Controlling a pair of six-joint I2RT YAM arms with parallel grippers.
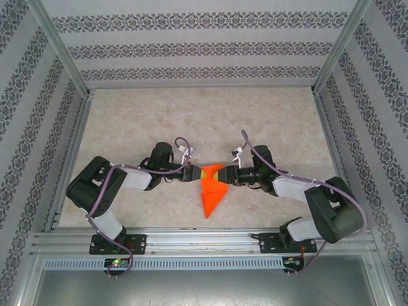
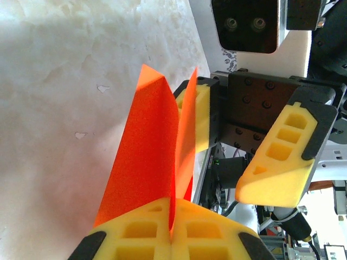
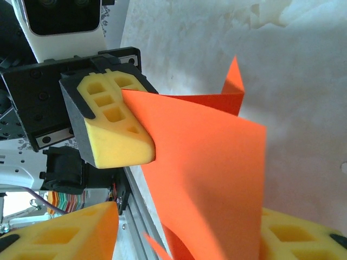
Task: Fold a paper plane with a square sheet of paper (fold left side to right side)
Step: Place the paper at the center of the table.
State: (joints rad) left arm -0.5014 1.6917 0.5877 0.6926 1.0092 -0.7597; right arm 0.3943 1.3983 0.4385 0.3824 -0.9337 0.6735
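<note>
The two arms meet over the middle of the table (image 1: 159, 121), a little closer to its near edge than to its far edge; the left hand (image 1: 195, 173) and the right hand (image 1: 228, 173) face each other, with the orange sheet of paper (image 1: 211, 194) between them; the sheet is folded into a creased shape whose point aims at the near edge; whether that point rests on the table I cannot tell

From the left wrist, the left hand's yellow fingers (image 2: 135, 235) are pressed together on the sheet, which is pinched in the seam between them; the paper rises from that grip as two upright orange flaps with a narrow gap between them

The right hand is open; from the left wrist one of its fingers (image 2: 201, 116) is just beside the far flap and the other (image 2: 279, 162) stands well apart from the paper; from the right wrist its own fingers (image 3: 70, 233) stand wide on either side of the sheet, and the paper's edge meets a finger of the left hand at the upper left
</note>
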